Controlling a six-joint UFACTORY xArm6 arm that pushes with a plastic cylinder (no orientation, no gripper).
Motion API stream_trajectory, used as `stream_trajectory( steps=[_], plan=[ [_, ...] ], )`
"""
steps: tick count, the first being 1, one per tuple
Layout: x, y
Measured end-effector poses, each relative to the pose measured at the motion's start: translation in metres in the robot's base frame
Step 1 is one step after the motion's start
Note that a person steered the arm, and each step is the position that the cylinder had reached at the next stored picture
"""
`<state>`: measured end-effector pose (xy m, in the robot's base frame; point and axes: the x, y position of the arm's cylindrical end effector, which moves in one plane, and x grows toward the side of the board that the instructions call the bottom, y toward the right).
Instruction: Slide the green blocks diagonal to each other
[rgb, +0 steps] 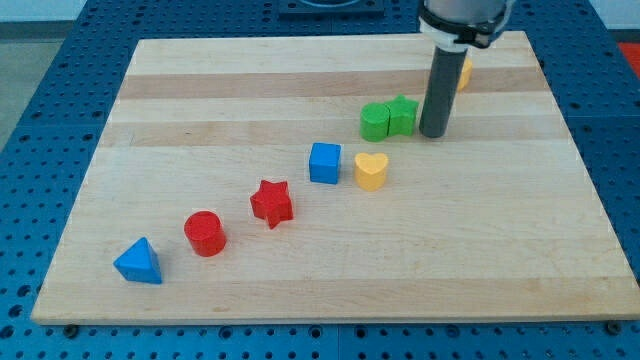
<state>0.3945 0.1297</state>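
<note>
Two green blocks sit side by side and touching in the upper right of the board: a green round block (375, 121) on the left and a green star block (403, 115) on the right. My tip (433, 133) rests on the board just to the right of the green star block, very close to it or touching it.
A yellow heart block (371, 171) and a blue cube (325, 162) lie below the green blocks. A red star (271, 203), a red cylinder (205, 234) and a blue triangle (138, 262) trail toward the lower left. A yellow block (464, 71) is partly hidden behind the rod.
</note>
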Motion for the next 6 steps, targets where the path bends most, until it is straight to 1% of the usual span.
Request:
stream_trajectory(
  steps=[1, 2, 3, 4, 5, 6],
  plan=[
    [0.023, 0.000],
    [0.018, -0.022],
    [0.016, -0.028],
    [-0.007, -0.029],
    [-0.051, -0.008],
    [-0.068, -0.002]
  ],
)
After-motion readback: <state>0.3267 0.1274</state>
